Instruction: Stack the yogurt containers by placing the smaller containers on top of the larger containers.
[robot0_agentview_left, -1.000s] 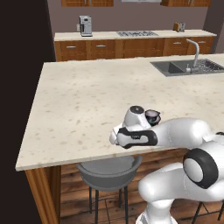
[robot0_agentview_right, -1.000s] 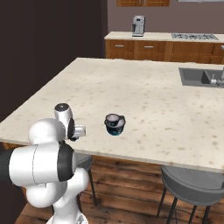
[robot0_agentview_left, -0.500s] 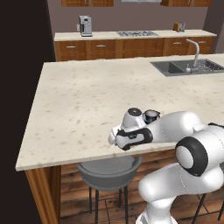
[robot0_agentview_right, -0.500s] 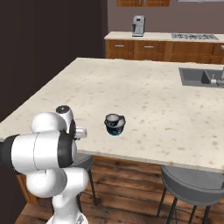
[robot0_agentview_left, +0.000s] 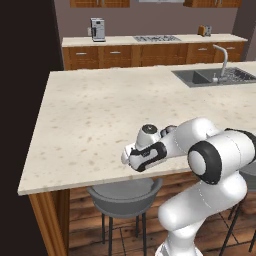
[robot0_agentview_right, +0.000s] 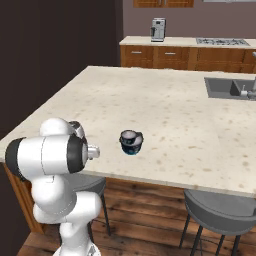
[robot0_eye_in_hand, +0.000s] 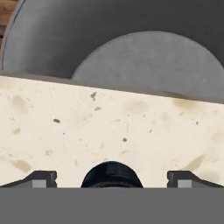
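My end effector (robot0_eye_in_hand: 112, 180) spread wide, nothing held, straddling dark yogurt cup (robot0_eye_in_hand: 112, 175) at 6 o'clock. Judged light, rigid, slick; pinch tapered sides mid-height, spare foil.

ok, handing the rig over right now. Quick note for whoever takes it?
Gripper: open, jaws wide, holding nothing. It is low over the speckled beige counter, near its front edge.
Larger dark navy yogurt cup with teal base and pale top: upright on the counter near the front edge, nothing on top.
Smaller yogurt cup: can't pick it out for sure. A dark rounded shape between the fingertips in the hand view may be one of the cups.
Done: nothing stacked.
Left: find and grasp the smaller cup, then set it on the larger one.
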